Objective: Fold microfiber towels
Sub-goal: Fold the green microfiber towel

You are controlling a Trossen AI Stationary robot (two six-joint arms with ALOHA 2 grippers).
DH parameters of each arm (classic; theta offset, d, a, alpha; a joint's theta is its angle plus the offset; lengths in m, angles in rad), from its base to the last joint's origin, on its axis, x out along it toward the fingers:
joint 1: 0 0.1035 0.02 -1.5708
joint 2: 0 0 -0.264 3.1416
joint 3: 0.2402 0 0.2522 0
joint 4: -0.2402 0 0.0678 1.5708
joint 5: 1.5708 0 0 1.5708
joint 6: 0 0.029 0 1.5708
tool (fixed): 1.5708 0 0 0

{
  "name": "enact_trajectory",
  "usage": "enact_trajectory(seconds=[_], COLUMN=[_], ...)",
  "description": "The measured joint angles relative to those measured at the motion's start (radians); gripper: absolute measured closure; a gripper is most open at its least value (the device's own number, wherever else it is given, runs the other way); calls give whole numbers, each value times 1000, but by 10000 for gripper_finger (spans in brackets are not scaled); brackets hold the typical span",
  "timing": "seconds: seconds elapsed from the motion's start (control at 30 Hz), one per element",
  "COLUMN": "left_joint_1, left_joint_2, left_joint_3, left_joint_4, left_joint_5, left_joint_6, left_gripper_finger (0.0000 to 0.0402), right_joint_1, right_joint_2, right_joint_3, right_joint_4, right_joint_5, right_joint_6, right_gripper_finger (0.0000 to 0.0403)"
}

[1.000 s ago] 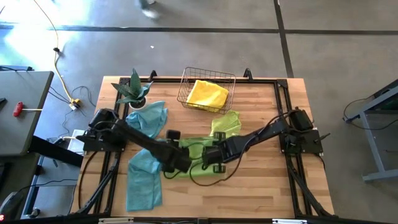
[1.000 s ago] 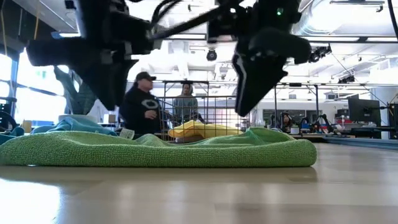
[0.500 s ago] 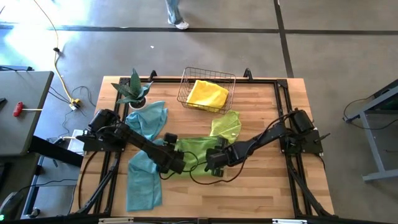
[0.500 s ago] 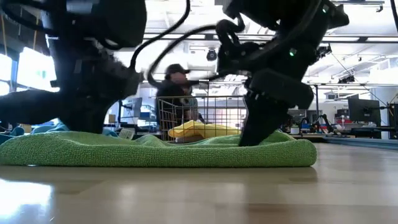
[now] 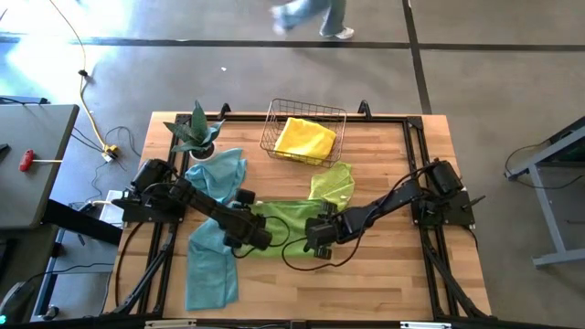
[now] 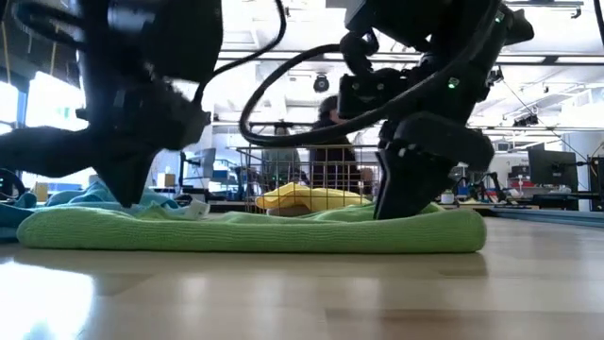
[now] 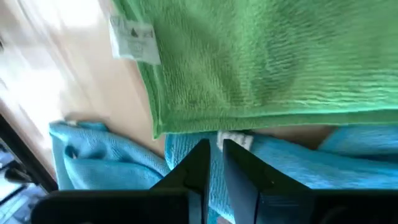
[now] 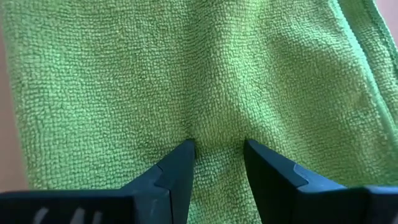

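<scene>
A lime green microfiber towel (image 5: 285,217), looped and nubbly in texture with a stitched hem and a white care label at one corner, lies as a thick, flat band near the middle of the pale wooden plank worktop (image 5: 384,274). The left end effector (image 5: 249,239) is down at the band's left end, its dark fingers drawn narrow with only a thin gap between them; in the left wrist view they point at the green hem where it meets a crumpled teal blue microfiber towel (image 5: 212,260), and I cannot tell whether any cloth is pinched. The right end effector (image 8: 216,154) presses its tips, set moderately apart, into the green pile at the band's right end, dimpling the nap between them. A second lime green cloth (image 5: 333,181) lies bunched just behind the band, and another teal blue towel (image 5: 219,174) lies further back on the left. A folded yellow microfiber towel (image 5: 305,138) rests inside a thin wire basket (image 5: 274,115) at the rear edge, near a spiky green potted plant (image 5: 194,131).
</scene>
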Motion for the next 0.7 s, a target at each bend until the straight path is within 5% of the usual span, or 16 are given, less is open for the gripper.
enact_trajectory(seconds=[0.3, 0.53, 0.7], left_joint_1=[-53, -63, -64], left_joint_2=[-1, 0, 0], left_joint_3=[118, 70, 68], left_joint_4=[158, 404, 412], left_joint_5=[31, 137, 202], left_joint_6=[62, 56, 0], left_gripper_finger=[367, 367, 367], right_joint_1=[0, -50, -143], right_joint_2=[-59, -56, -56], right_joint_3=[-1, -2, -2], right_joint_4=[-12, -133, -133], right_joint_5=[100, 399, 402], right_joint_6=[-76, -76, -7], right_gripper_finger=[269, 269, 269])
